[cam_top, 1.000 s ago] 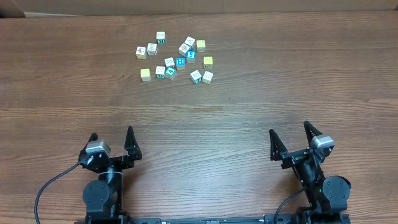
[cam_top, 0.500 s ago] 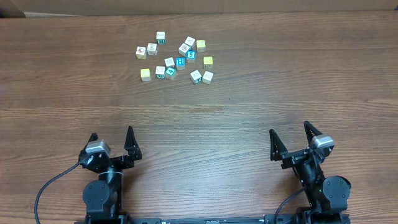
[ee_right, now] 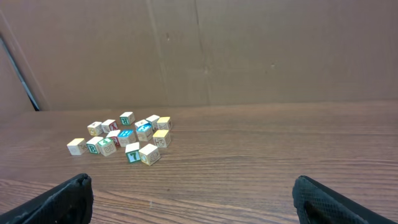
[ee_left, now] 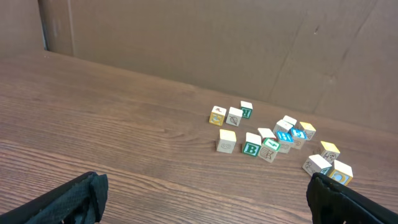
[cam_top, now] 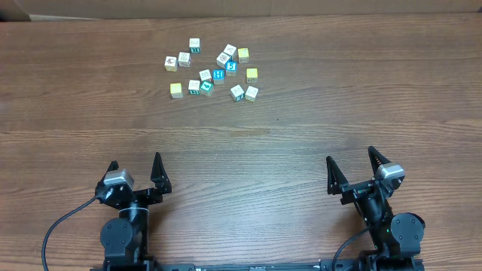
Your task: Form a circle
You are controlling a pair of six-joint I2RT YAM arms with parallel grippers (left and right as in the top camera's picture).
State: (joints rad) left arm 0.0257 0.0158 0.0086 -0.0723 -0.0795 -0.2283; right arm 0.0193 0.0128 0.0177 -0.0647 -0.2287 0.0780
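Since neither arm has anything to carry yet, the black two-finger left gripper (cam_top: 135,161) and the black two-finger right gripper (cam_top: 350,155) sit at the near edge of the brown wood-grain table (cam_top: 316,128), one on each side. Their jaws are spread wide and empty, pointing toward the far side. I take this for a ready pose, because from it each wrist camera takes in all the pieces.

A broad stretch of tabletop separates the grippers from the work. Farther off, left of centre and near the far edge, the small wooden alphabet cubes (cam_top: 218,74), white, yellow and teal-faced, lie in one loose scatter, some touching, others apart. No ring shows among them, so by my reading the circle is not begun. A pale yellow cube (cam_top: 176,89) lies on the near-left fringe. With its outer sides free, it looks the easiest to grasp first. Beyond the cubes stands a brown cardboard wall (ee_left: 186,43).
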